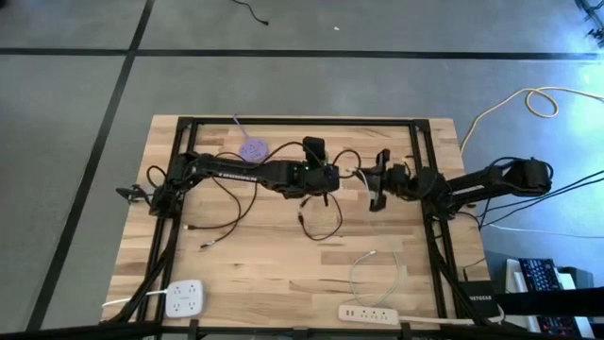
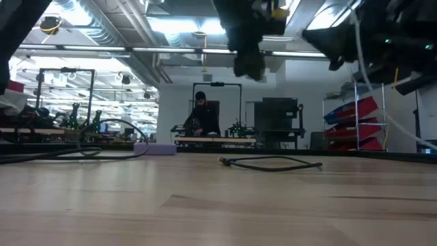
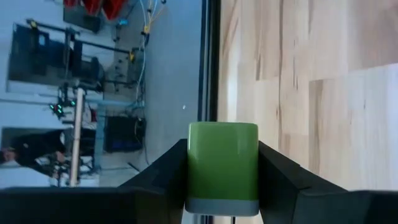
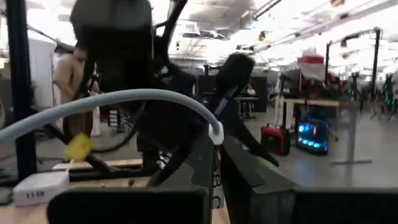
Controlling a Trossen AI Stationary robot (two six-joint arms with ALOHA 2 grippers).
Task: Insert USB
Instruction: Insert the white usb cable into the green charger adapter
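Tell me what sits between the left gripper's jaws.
A green block with a grey end, likely the USB charger, is clamped between the left gripper's jaws. Its side faces are covered by the jaws, and no port shows from here.

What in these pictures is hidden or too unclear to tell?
- Green block in the left claw: the jaws cover its side faces, so any socket is unseen.
- Pale cable in the right claw: its plug tip is hidden between the fingers.
- High view: both claws are too small to show their grips.
- Low view: arms cropped by the top edge.
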